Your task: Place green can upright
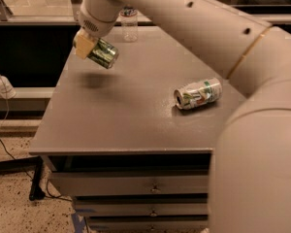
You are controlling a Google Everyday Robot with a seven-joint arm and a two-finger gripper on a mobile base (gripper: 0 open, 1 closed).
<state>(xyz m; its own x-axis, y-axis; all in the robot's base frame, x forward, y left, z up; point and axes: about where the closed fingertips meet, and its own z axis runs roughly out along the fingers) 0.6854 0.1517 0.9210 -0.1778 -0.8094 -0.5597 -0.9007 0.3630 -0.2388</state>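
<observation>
The green can (103, 53) is dark green with pale markings. It hangs tilted on its side in the air above the far left part of the grey table (126, 115), with its shadow on the tabletop below. My gripper (87, 43) is shut on the green can at its left end. One tan finger pad (84, 45) shows against the can. The cream arm reaches in from the upper right.
A dented silver-white can (198, 93) with a green and red logo lies on its side at the table's right. A clear glass jar (129, 24) stands at the far edge. Drawers are under the tabletop. A white plug and cable (1, 85) hang at left.
</observation>
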